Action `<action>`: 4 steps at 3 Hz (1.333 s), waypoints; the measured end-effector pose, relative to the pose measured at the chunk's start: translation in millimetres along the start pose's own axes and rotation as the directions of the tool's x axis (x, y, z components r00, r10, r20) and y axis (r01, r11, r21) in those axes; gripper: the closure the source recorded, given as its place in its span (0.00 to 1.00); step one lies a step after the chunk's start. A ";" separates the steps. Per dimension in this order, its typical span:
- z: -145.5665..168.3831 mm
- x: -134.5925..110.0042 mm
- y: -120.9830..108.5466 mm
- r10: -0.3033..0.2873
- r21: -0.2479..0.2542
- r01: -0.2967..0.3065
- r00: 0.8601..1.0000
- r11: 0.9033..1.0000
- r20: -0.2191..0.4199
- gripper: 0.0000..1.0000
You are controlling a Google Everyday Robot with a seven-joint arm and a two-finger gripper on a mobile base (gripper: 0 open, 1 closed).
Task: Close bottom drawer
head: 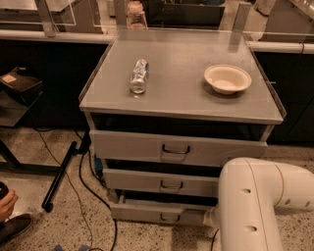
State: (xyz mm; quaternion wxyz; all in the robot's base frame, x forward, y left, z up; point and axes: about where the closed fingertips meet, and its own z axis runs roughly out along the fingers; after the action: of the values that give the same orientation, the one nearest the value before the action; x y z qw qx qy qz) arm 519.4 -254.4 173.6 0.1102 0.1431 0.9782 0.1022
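Hand [211, 218] was low at the cabinet's [93, 128] bottom-right corner, almost all hidden behind the big white arm [260, 206]. Only a small pale nub of it showed, right at the rt end of the bottom drawer [157, 212]; couldn't tell how wide it stood or whether it held anything. The arm filled the lower-rt corner and covered the rt ends of the two lower drawer fronts. The bottom drawer was the lowest grey front, just above the floor [64, 220], w/ a small dark loop handle [170, 217] at its centre. It sat partly out, w/ a dark gap above its front, and looked a bit skewed, right end lower in the view. Above it was the middle drawer [162, 182], also w/ a dark gap over it, and above that the tallest front, the top drawer [147, 146], w/ a wider loop handle. On the grey surface [181, 100] a clear plastic bottle [139, 76] lay on its side left of centre, and a pale bowl [227, 78] stood upright toward the rt, the two well apart. Another bottle [136, 13] stood behind the back edge. Left of the cabinet, dark cables [91, 196] trailed over the speckled floor beside a slanted black pole [60, 177], w/ a black box-like thing [19, 86] farther left. A person's dark shoe [14, 229] showed at the bottom-left corner.
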 end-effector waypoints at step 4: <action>-5.2 -33.7 -4.5 0.104 -0.022 -0.103 0.992 0.994 0.064 1.00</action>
State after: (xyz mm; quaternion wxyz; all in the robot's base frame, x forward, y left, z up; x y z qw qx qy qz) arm 548.4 -269.7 183.8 0.1381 0.1959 0.9643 0.1122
